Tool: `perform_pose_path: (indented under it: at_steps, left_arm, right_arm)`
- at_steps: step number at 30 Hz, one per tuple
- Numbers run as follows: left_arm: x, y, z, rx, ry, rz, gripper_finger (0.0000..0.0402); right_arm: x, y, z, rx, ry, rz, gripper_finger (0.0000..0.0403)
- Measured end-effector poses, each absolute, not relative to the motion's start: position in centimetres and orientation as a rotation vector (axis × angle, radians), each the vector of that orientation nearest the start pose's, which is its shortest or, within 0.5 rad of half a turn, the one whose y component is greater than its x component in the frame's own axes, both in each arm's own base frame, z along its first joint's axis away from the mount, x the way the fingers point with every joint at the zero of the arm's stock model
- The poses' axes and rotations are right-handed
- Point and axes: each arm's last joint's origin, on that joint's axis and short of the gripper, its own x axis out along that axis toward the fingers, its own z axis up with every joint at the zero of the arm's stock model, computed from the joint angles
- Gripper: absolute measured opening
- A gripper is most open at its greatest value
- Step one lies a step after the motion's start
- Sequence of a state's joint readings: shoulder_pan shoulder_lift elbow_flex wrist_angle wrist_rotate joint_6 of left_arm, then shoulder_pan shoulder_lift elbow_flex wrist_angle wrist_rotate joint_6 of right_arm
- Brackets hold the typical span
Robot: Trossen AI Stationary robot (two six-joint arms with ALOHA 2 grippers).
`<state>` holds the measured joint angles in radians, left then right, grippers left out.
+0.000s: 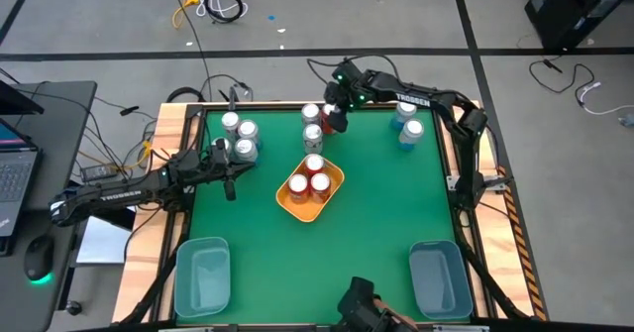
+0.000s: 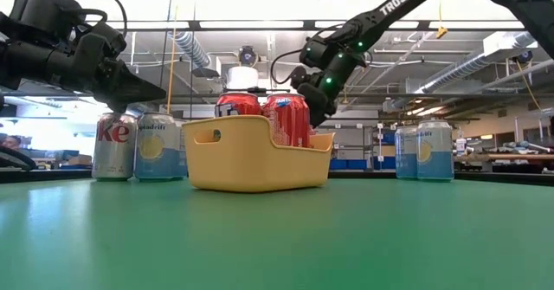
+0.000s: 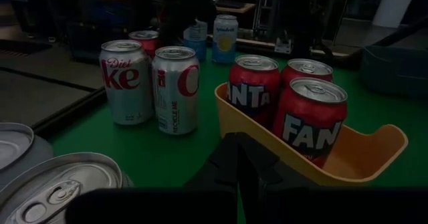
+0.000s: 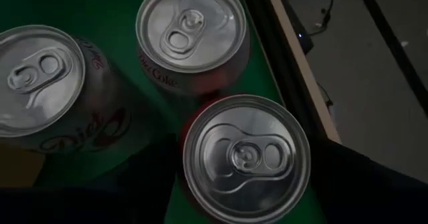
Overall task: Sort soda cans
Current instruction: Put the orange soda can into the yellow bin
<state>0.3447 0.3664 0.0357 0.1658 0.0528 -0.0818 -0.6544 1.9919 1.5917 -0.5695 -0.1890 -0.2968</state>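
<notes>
High view: three red cans [image 1: 312,180] sit in yellow bin [image 1: 331,192]; roughly half remains. Right gripper [image 1: 334,117] closes around the top of a red can [image 4: 246,158]. Left gripper [image 1: 227,167] closed, empty.

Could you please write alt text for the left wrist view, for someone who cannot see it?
Three red Fanta cans stand in a yellow bin on the green table, beyond the left gripper. Beside the bin stand two silver Diet Coke cans; two more can tops sit close to the camera.

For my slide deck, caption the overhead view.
Right gripper closes around a red can beside the yellow bin holding three red cans.
</notes>
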Motion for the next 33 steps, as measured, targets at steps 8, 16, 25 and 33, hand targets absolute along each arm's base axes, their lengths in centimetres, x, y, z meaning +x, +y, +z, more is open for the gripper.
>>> perform_pose_path:
  at_steps: [8,16,25,33]
  left_arm:
    - [11.4,3.9,15.9,-0.114,0.151,0.298,0.0002]
    - [11.4,3.9,16.0,-0.113,0.149,0.298,0.0002]
    - [11.4,3.9,16.0,-0.113,0.144,0.298,0.0002]
    - [11.4,3.9,16.0,-0.113,0.143,0.299,0.0002]
  right_arm:
    - [34.2,-23.7,24.8,0.159,1.006,-0.275,0.0256]
    - [33.3,-16.2,35.1,0.091,0.864,-0.258,0.0256]
    - [33.8,-5.1,38.3,0.088,0.786,-0.089,0.0256]
    - [36.0,1.0,36.2,0.104,0.805,-0.020,0.0256]
